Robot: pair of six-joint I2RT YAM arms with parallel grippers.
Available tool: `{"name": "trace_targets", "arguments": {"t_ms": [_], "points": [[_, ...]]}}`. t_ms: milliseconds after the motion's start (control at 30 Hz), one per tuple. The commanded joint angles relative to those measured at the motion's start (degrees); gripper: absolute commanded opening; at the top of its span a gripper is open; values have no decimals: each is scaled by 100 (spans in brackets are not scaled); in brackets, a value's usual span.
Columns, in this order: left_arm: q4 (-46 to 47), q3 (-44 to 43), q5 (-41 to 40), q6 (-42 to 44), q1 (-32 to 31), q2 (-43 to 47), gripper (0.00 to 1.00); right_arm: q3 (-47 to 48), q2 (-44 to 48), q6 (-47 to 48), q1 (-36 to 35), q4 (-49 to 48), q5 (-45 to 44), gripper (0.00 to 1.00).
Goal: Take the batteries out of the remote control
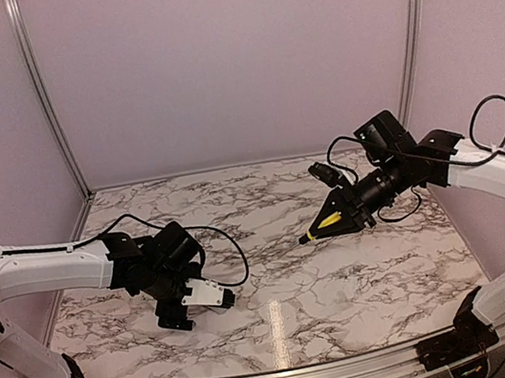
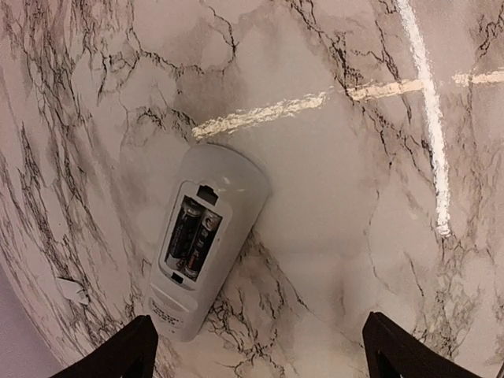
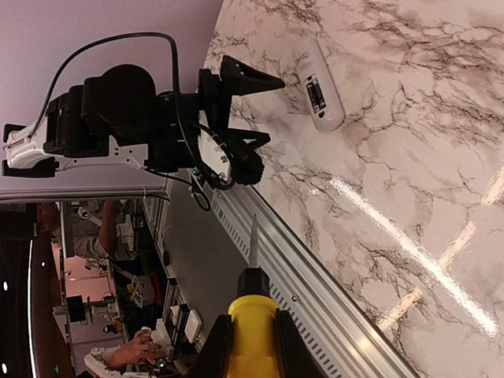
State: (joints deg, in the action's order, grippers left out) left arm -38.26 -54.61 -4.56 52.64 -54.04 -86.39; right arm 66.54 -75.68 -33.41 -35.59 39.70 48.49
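I am viewing the remote (image 2: 211, 228) lying flat on the marble table (image 1: 350, 308), toward the front left, with its open compartment facing up. Two batteries (image 2: 193, 236) are sitting side by side inside that compartment. A small white piece (image 2: 75, 291) is lying on the table near the remote; it is too small for me to identify. My left gripper (image 2: 260, 350) is hanging over the remote, fingers spread wide and holding nothing, one fingertip (image 2: 126, 350) showing just beside the remote's end. My right gripper (image 3: 250, 350) is clamping the yellow handle of a screwdriver (image 1: 329, 223), well apart from the remote, its tip pointing toward the left arm.
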Motion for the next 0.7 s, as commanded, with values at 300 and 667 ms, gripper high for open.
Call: {"name": "trace_targets", "arguments": {"t_ms": [300,667], "points": [[479,-967,57,282,182,-1272,95,-291,387,-220,128,71,-117,0],[288,-1212,150,122,191,-1723,93,-281,215,-107,208,54,80,0]]}}
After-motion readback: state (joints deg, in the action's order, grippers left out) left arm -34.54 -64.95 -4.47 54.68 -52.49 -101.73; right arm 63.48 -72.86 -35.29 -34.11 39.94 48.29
